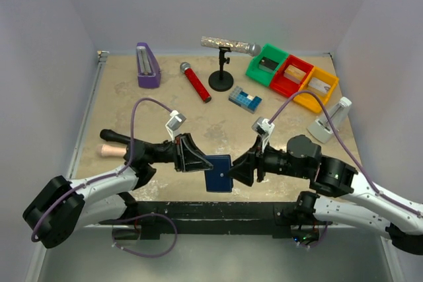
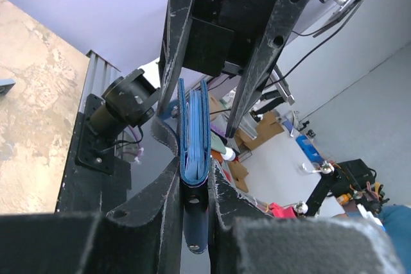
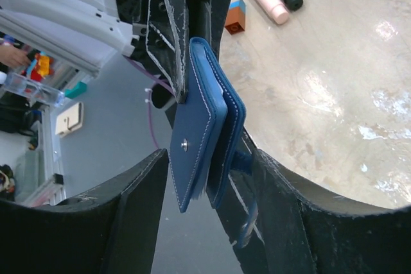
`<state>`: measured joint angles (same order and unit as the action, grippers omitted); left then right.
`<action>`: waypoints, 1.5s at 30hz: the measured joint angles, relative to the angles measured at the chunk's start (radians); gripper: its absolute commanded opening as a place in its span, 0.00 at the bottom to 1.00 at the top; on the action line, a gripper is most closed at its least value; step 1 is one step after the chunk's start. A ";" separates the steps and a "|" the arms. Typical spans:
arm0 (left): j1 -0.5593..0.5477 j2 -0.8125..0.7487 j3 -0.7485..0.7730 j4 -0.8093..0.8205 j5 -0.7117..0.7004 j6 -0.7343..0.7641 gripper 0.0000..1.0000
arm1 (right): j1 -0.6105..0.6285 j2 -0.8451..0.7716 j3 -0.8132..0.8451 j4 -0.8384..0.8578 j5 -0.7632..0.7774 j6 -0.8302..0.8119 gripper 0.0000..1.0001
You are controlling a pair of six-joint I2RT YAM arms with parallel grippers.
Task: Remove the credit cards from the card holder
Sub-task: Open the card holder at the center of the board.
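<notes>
The card holder [image 1: 218, 173], a dark-blue closed wallet, hangs in the air over the table's near edge. My left gripper [image 1: 199, 162] is shut on its left end. The left wrist view shows the card holder [image 2: 194, 133] edge-on, clamped between my left gripper's [image 2: 192, 181] jaws, with pale blue inner layers showing. My right gripper [image 1: 235, 171] is open around its right end. In the right wrist view the card holder [image 3: 205, 126] sits between my right gripper's [image 3: 210, 165] spread jaws, its loose closure tab against the right jaw. No credit cards are visible.
At the back are a purple wedge-shaped object [image 1: 147, 65], a red microphone [image 1: 195, 81], a black stand holding a silver tube [image 1: 222, 70], a blue-and-white brick block [image 1: 244, 99] and green, red and yellow bins [image 1: 291, 74]. A pink cylinder [image 1: 111, 152] lies at the left.
</notes>
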<state>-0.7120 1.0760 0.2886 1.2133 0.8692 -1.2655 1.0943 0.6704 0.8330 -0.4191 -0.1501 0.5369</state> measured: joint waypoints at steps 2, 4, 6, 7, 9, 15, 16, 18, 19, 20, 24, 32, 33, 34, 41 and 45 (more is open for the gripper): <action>0.000 -0.006 0.000 0.002 0.004 -0.007 0.00 | -0.012 -0.018 -0.012 0.024 -0.013 0.018 0.59; -0.001 -0.019 0.000 0.004 0.008 -0.008 0.00 | -0.026 -0.030 -0.021 0.046 -0.027 0.034 0.58; -0.002 -0.034 0.000 0.005 0.011 -0.009 0.00 | -0.041 -0.039 -0.032 0.066 -0.037 0.051 0.56; -0.002 -0.041 0.000 0.006 0.013 -0.009 0.00 | -0.049 -0.040 -0.038 0.077 -0.045 0.059 0.56; -0.002 -0.054 -0.001 0.006 0.014 -0.009 0.00 | -0.061 -0.043 -0.047 0.093 -0.057 0.076 0.55; -0.002 -0.089 -0.008 0.006 0.015 -0.010 0.00 | -0.069 -0.042 -0.062 0.129 -0.080 0.109 0.55; -0.002 -0.097 -0.009 0.006 0.014 -0.009 0.00 | -0.069 -0.042 -0.065 0.136 -0.082 0.115 0.55; -0.002 -0.113 -0.009 0.005 0.014 -0.007 0.00 | -0.069 -0.042 -0.070 0.153 -0.089 0.124 0.58; -0.002 -0.117 -0.010 0.005 0.014 -0.006 0.00 | -0.069 -0.044 -0.072 0.161 -0.091 0.128 0.59; -0.002 -0.124 -0.010 0.005 0.014 -0.006 0.00 | -0.069 -0.048 -0.075 0.171 -0.097 0.134 0.60; -0.002 -0.141 -0.010 0.006 0.014 -0.002 0.00 | -0.069 -0.074 -0.099 0.200 -0.100 0.146 0.63; -0.002 -0.143 -0.010 0.013 0.014 0.002 0.00 | -0.069 -0.108 -0.105 0.204 -0.084 0.156 0.63; -0.002 -0.143 -0.011 0.013 0.014 0.002 0.00 | -0.070 -0.105 -0.105 0.203 -0.084 0.156 0.63; -0.002 -0.143 -0.011 0.013 0.014 0.002 0.00 | -0.070 -0.098 -0.104 0.203 -0.085 0.156 0.63; -0.002 -0.143 -0.011 0.013 0.016 0.002 0.00 | -0.070 -0.033 -0.104 0.203 -0.097 0.156 0.62; -0.002 -0.143 -0.010 0.014 0.021 0.002 0.00 | -0.074 -0.015 -0.097 0.202 -0.118 0.156 0.62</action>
<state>-0.7139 0.9325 0.2783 1.2270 0.8902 -1.2636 1.0199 0.6552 0.7357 -0.2173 -0.2684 0.6926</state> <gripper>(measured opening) 0.202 0.622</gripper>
